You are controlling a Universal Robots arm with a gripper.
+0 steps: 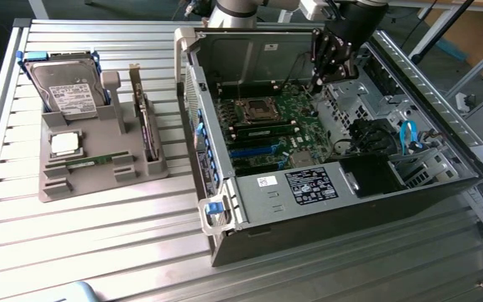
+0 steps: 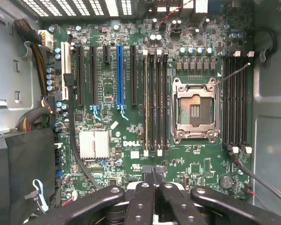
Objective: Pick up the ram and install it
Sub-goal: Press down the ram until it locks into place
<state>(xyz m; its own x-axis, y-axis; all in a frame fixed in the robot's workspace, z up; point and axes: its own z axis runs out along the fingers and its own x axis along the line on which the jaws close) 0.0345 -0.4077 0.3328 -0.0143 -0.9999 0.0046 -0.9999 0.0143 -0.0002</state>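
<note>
A thin green ram stick [image 1: 96, 160] lies flat in the grey holder [image 1: 99, 184] on the exterior view's left. A second stick like it [image 1: 264, 132] appears seated in a memory slot [image 2: 145, 103] beside the empty processor socket [image 2: 195, 110]. My gripper [image 1: 319, 80] hangs over the open computer case, above the far edge of the motherboard [image 1: 296, 123]. In the wrist view the gripper [image 2: 155, 182] has its black fingers [image 2: 143, 201] pressed close together, shut, with nothing visible between them. It looks straight down on the board and its dark slots [image 2: 158, 103].
The holder also carries a hard drive [image 1: 70, 88], a square silver processor chip [image 1: 65, 143] and an upright expansion card [image 1: 145, 123]. Metal case walls [image 1: 250, 53] ring the board. Cables [image 1: 409, 135] and a black box [image 2: 18, 173] crowd one side of the case.
</note>
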